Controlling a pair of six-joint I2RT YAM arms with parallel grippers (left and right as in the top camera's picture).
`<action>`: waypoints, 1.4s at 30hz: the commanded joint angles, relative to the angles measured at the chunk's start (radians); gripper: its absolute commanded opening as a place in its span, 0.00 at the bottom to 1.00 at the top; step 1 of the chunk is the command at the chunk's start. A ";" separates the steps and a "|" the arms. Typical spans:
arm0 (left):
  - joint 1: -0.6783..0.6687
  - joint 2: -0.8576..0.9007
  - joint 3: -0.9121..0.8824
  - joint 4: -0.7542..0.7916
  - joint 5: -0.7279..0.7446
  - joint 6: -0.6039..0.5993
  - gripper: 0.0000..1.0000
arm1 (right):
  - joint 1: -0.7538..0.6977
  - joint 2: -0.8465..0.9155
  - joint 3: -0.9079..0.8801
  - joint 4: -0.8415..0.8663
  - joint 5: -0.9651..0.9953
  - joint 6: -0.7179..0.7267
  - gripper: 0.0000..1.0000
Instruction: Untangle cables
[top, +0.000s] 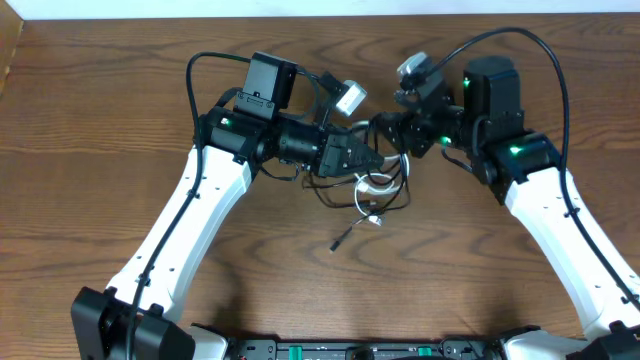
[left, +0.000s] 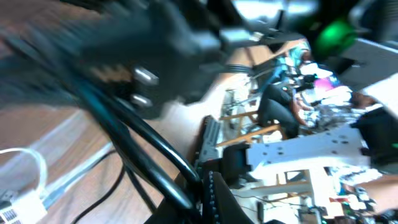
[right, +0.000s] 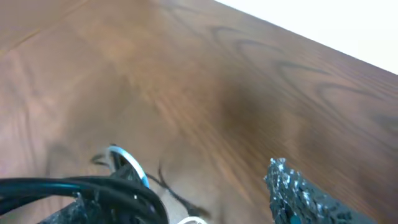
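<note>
Gripping a black strand of the cables (top: 378, 190): left gripper (top: 372, 158) pinched fully closed.
Black-and-white tangle hangs in the air directly under and just beside the left gripper; 1 loose plug end (top: 336, 245) hangs on the near side of the left gripper, apart from it; right gripper (right: 199, 186) sits just across from the left gripper, fingers (right: 298, 193) spread well apart, clasping nothing; black strands rest against 1 finger.

The table (top: 90, 120) is brown wood with darker wavy grain. The cables (top: 375, 190) are mostly black, one white (the white loop sits mid-tangle). The left arm (top: 190, 220) and right arm (top: 560, 225) are white with black joints, each with a green light (top: 226, 124).
</note>
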 joint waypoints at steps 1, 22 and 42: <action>0.000 -0.026 0.008 -0.004 0.184 -0.004 0.07 | 0.000 0.018 0.000 0.068 0.203 0.211 0.64; 0.031 -0.026 0.008 -0.056 0.208 0.000 0.07 | -0.274 0.019 0.000 -0.117 0.497 0.458 0.59; 0.168 -0.026 0.008 -0.021 0.132 -0.031 0.07 | -0.349 0.043 0.000 -0.179 -0.073 0.098 0.64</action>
